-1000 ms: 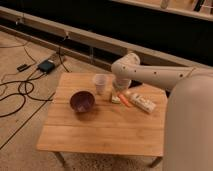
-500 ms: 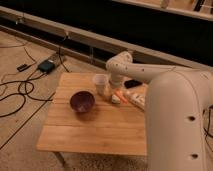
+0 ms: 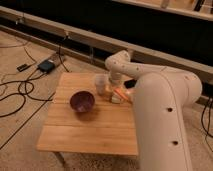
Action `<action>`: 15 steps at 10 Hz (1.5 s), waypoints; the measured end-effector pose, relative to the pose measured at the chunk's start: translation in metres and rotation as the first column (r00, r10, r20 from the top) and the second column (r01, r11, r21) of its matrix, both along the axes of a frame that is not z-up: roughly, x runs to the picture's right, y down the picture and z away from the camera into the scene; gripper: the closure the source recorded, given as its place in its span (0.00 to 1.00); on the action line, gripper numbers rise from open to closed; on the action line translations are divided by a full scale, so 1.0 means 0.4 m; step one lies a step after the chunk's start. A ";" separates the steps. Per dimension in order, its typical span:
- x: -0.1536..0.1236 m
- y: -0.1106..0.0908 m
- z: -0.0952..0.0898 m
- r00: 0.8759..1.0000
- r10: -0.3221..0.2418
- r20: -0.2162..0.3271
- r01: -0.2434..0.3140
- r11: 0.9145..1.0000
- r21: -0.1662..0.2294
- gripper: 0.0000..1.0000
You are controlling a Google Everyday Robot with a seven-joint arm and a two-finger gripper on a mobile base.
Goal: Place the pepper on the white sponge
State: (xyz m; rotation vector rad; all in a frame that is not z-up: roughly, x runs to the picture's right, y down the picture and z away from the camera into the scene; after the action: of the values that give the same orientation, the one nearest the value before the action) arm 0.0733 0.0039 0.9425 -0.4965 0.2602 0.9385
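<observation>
Orange tapered pepper (image 3: pixel 120 93) beside blocky white sponge (image 3: pixel 115 99) (tool (image 3: pixel 113 87) above).

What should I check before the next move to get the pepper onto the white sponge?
1. Gripper over the right spot: ok, it sits near the table's far edge, beside the clear cup.
2. Pepper in view: ok, orange sliver just below the gripper.
3. Pepper held: cannot tell.
4. White sponge reachable: ok, directly under the pepper, partly hidden.
5. Purple bowl out of the way: ok, well left on the table.
</observation>
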 end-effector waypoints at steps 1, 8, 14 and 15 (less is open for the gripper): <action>0.001 0.003 0.009 1.000 -0.003 0.002 0.003 1.000 -0.005 0.94; -0.015 0.026 0.023 0.999 -0.013 0.029 0.015 0.999 -0.041 0.37; -0.016 0.027 0.029 1.000 -0.012 0.027 0.013 0.999 -0.039 0.29; -0.017 0.028 0.031 1.000 -0.012 0.027 0.013 0.999 -0.039 0.29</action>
State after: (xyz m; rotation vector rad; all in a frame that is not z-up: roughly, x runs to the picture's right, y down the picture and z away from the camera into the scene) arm 0.0666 0.0152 0.9550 -0.5423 0.2572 0.9157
